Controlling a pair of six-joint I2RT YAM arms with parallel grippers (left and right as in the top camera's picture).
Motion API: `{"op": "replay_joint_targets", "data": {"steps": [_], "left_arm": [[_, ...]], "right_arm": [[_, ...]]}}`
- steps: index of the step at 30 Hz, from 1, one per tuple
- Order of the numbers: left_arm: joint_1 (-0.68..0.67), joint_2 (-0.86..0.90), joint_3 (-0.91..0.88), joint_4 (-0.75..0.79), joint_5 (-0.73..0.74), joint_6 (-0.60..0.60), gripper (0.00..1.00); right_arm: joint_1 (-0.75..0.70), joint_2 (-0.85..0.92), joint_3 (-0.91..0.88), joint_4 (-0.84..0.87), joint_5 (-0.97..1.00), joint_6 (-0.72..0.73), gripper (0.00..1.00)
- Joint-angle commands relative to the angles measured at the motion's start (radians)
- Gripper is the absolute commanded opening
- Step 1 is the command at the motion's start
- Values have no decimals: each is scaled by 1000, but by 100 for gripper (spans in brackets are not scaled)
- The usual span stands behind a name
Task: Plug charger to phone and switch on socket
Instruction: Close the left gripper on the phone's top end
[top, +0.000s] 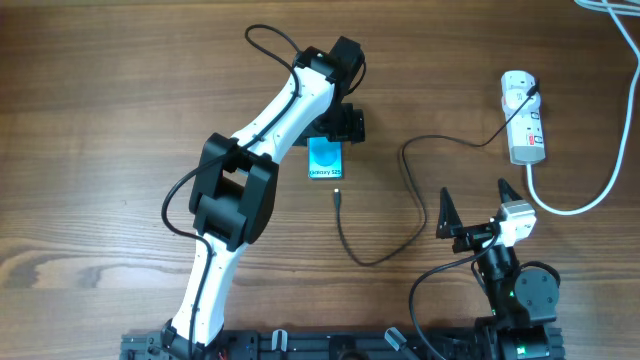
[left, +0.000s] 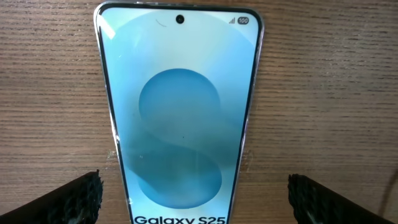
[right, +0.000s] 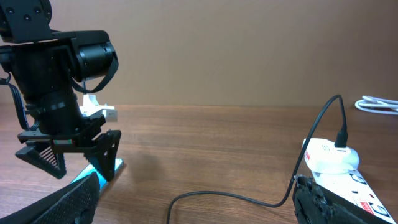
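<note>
The phone (top: 325, 161) lies flat on the wooden table with its turquoise screen up and its text end toward the front. It fills the left wrist view (left: 180, 112). My left gripper (top: 331, 137) is open just above the phone's far end, a finger on each side, not touching it (left: 193, 202). The black charger cable (top: 420, 215) runs from the white socket (top: 525, 120) in a loop, and its connector (top: 337, 196) lies just in front of the phone. My right gripper (top: 475, 207) is open and empty at the front right (right: 199, 208).
The socket's thick white cord (top: 580, 208) loops along the right edge of the table. The right wrist view shows the socket (right: 333, 158), the cable (right: 236, 196) and the left gripper over the phone (right: 115, 165). The left arm (top: 240, 185) crosses the table's left middle.
</note>
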Motion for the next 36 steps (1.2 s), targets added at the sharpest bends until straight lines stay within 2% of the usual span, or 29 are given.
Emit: {"op": "replay_joint_targets", "data": {"steps": [1,19,36], "left_arm": [[0,11,-8,13,2,-6,100],[-2,15,-100,84,-68,-6,100],[-5,16,-216,163,-52,-6,100]], "right_arm": [[-1,-8,-1,3,9,-9,100],[-1,-8,-1,3,9,-9,100],[-1,-8,-1,3,9,-9,100]]}}
